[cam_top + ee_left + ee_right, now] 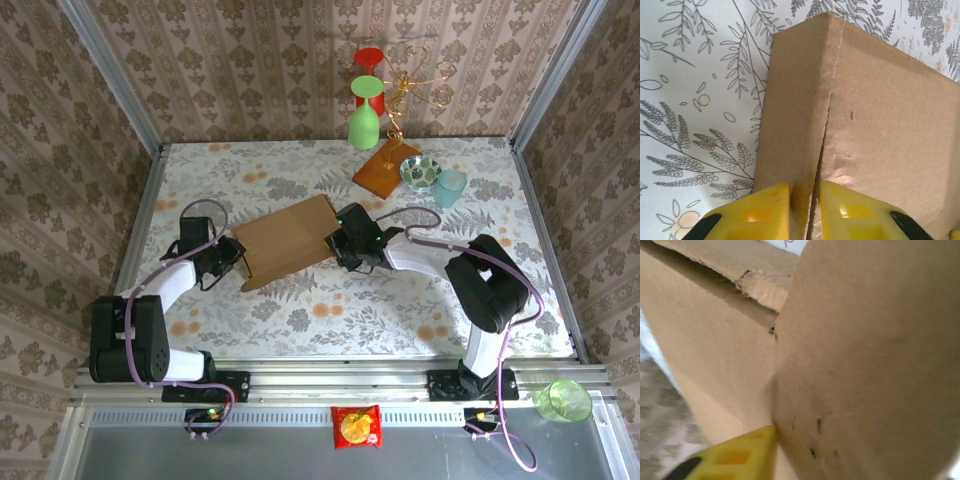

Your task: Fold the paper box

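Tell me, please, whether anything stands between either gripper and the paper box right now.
Nothing visible does. The left gripper has a yellow finger on each side of an edge of the paper box; the right gripper is at the opposite end, one finger touching cardboard. The wooden slab and blue cup stand well away.

On the right wrist view the paper box is a close blur and covers one finger of the right gripper, so I can't read its jaws. The left wrist view's bottom edge cuts off the left gripper behind its yellow fingertips.
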